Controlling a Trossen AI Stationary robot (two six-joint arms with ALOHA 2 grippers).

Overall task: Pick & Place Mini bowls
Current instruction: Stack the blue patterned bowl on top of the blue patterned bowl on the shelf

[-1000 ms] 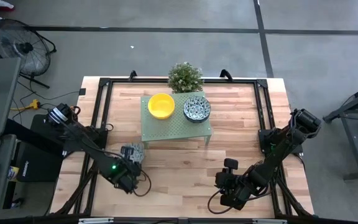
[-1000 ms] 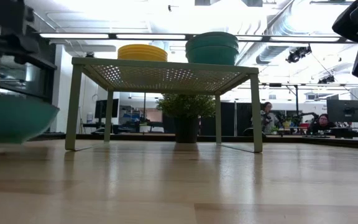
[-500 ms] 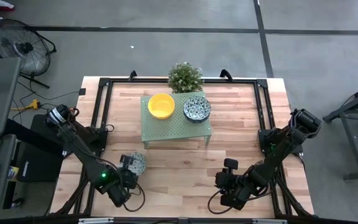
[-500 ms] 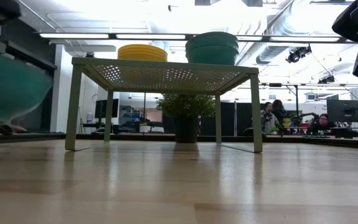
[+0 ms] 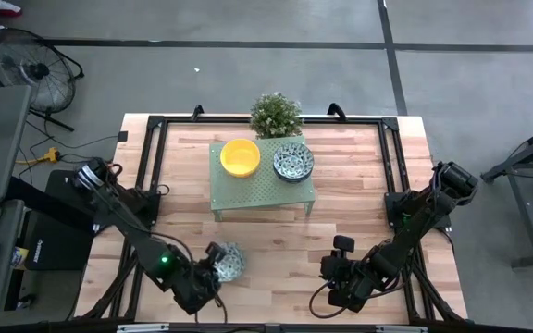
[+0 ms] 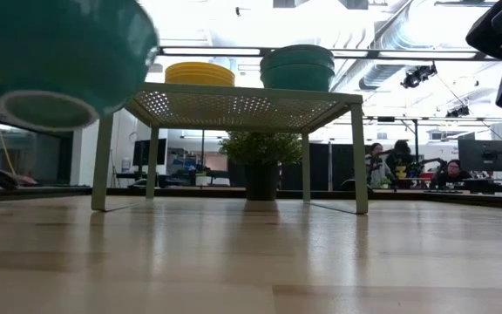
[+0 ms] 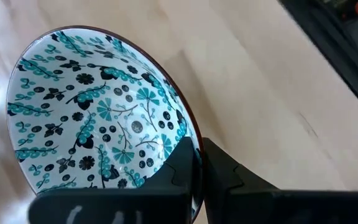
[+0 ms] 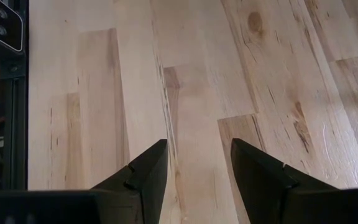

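The dark left arm reaches low along the near left side, its two-finger left gripper (image 5: 213, 270) clamped on the rim of a patterned white bowl (image 5: 229, 262). The dark right arm is folded near the front right, its right gripper (image 8: 194, 163) spread open just above the wood.

We note one patterned mini bowl (image 5: 229, 262) lifted clear of the tabletop near the front left, tilted, rim pinched by the left gripper (image 7: 197, 163). Yellow stack (image 5: 240, 156) and patterned stack (image 5: 293, 162) sit side by side, touching, on the green shelf (image 5: 262, 191).

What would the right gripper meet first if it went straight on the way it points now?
Most likely the bare table: the open right gripper angles down at bare wood, with nothing between. Depth is unclear.
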